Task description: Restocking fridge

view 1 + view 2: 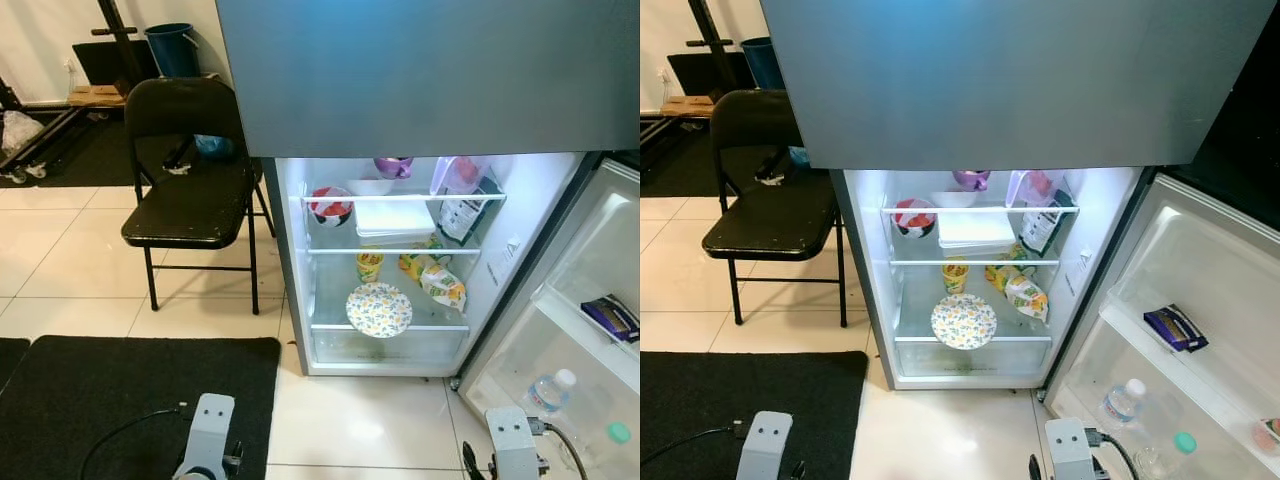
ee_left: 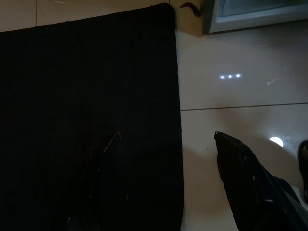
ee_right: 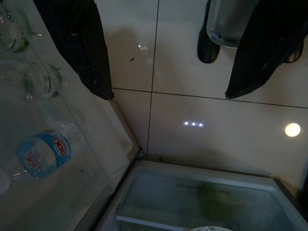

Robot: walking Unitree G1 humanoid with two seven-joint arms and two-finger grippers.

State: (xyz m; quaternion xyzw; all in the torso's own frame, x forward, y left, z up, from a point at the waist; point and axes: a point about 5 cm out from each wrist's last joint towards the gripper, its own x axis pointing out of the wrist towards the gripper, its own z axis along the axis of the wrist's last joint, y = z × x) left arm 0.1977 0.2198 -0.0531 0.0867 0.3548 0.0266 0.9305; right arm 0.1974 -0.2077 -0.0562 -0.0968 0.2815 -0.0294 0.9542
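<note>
Restocking appears partly done: fridge (image 1: 400, 270) stands open with a plate (image 1: 379, 309), packets (image 1: 443, 286) and a door-shelf bottle (image 1: 549, 391) inside, while left gripper (image 2: 168, 183) and right gripper (image 3: 168, 53) hang low, fingers apart and empty, nothing picked up yet.

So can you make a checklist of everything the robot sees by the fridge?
Surface: pale tiled floor, black mat on the robot's left.
Job's things: fridge open and lit; patterned plate on its lower shelf; white box and packets above; water bottle in the door rack.
Clutter: nothing seen.
Tools: left tool open above the mat edge; right tool open above the tiles.
Cables: one at each wrist.
Surroundings: black folding chair, blue bucket.
</note>
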